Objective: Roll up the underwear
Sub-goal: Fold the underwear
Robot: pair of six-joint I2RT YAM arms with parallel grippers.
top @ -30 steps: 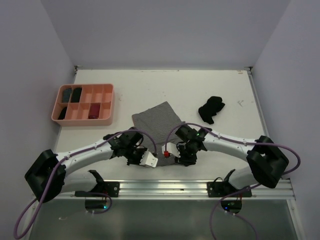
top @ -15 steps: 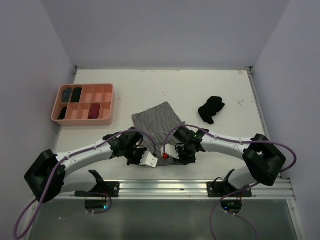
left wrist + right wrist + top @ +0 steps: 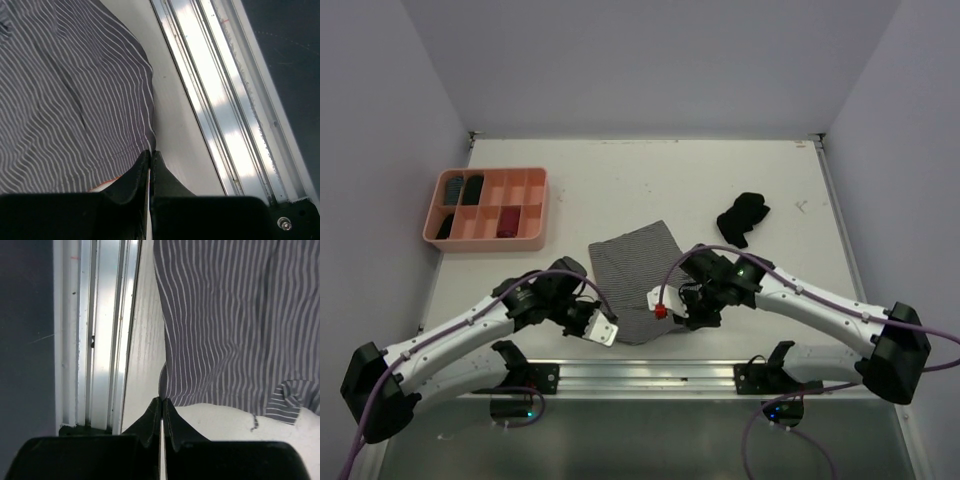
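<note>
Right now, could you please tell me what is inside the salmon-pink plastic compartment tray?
The salmon-pink plastic compartment tray holds two dark rolled pieces in its far-left cells, another dark piece near-left, and a dark red one. Other cells look bare; anything under the pieces is covered.

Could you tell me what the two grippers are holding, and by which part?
Both pinch the grey-and-white striped cloth underwear: the left gripper and right gripper are each shut on its near edge, towards opposite ends.

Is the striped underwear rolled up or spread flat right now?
Spread flat: the striped underwear lies open on the table, with no roll showing.
</note>
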